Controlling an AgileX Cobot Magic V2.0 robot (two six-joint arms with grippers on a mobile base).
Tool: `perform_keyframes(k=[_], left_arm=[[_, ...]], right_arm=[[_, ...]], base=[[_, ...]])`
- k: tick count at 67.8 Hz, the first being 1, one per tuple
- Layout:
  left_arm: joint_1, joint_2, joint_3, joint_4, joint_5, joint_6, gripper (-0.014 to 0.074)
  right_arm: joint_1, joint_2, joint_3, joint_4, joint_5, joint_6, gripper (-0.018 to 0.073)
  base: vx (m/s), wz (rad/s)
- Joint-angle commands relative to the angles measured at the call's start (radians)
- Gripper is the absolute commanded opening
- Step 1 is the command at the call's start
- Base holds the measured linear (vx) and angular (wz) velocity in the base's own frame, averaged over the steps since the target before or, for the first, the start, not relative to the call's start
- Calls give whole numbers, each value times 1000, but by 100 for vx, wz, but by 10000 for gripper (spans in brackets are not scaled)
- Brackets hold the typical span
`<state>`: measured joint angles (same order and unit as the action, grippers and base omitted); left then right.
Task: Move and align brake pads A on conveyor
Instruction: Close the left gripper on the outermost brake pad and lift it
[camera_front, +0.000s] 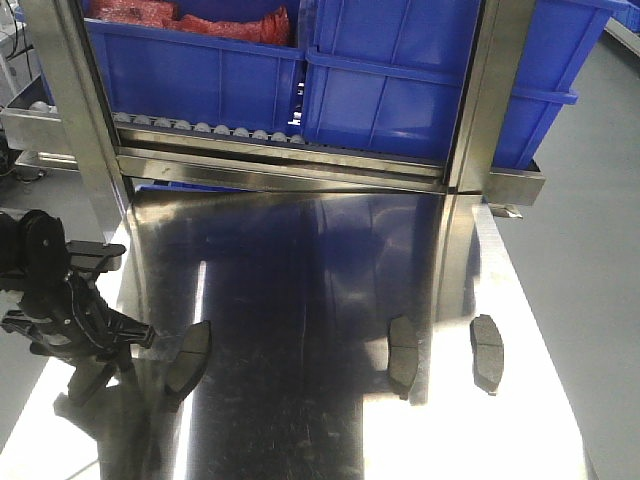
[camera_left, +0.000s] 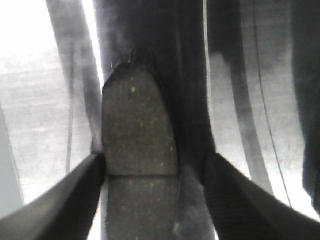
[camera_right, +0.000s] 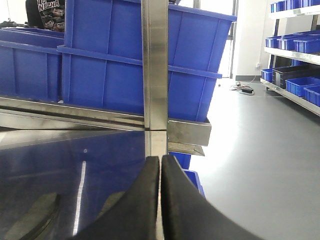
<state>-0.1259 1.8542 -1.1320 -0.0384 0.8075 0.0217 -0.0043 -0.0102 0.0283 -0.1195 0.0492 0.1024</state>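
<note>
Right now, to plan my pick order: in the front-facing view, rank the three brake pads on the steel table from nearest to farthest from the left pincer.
1. Left pad, just beside the left pincer.
2. Middle pad, centre-right.
3. Right pad, far right.

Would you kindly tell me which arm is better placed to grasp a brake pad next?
Left: the left pincer, open, straddles a brake pad on the steel table; the right pincer is shut, facing blue bins.

Matt, speckled brake pads (camera_left: 140, 150) rest on a glossy, scratched steel table (camera_front: 300, 300); bins (camera_front: 400, 80) are smooth plastic.
</note>
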Motion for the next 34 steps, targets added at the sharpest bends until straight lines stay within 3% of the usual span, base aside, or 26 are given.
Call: perform_keyframes(k=[1,23,34], left_arm=[[-3,-29,-23,-8,-21,-15,345],[-3,-29,-23,-8,-20,-14,1],[-3,-41,-23,-8,-11,-14,-8]], right_arm=[[-5,-12,12,-8,-79,0,-11],[-5,-12,12,-8,-79,0,-11],[-5,-12,12,-8,-79,0,-11]], base=[[0,0],[0,0],[0,0]])
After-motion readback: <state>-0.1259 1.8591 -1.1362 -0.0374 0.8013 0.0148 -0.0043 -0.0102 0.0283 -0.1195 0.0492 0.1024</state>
